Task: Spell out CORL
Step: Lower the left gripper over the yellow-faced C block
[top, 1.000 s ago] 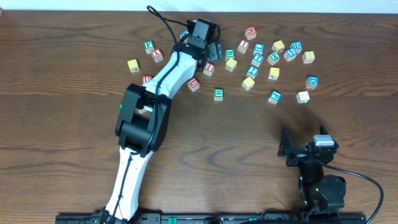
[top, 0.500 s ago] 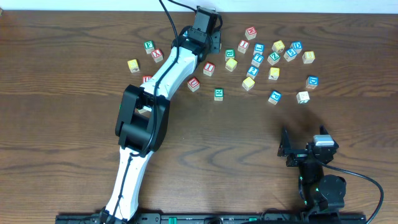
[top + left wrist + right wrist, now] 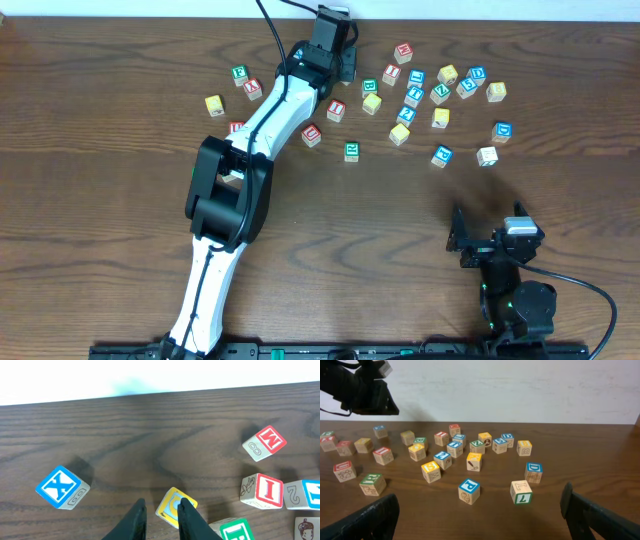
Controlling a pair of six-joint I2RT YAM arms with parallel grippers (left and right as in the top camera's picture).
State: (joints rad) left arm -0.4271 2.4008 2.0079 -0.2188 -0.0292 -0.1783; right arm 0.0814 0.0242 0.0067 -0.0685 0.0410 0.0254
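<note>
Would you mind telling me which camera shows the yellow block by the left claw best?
Left wrist: the yellow block shows close up, below the left claw, blue letter visible. Overhead, the left arm hides it; the right wrist view cannot pick it out.

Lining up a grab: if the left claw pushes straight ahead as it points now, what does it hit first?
Probably the yellow block, sitting on the table below the tips of the left claw, seen roughly between them. Beyond it only bare table shows, though depth is unclear.
</note>
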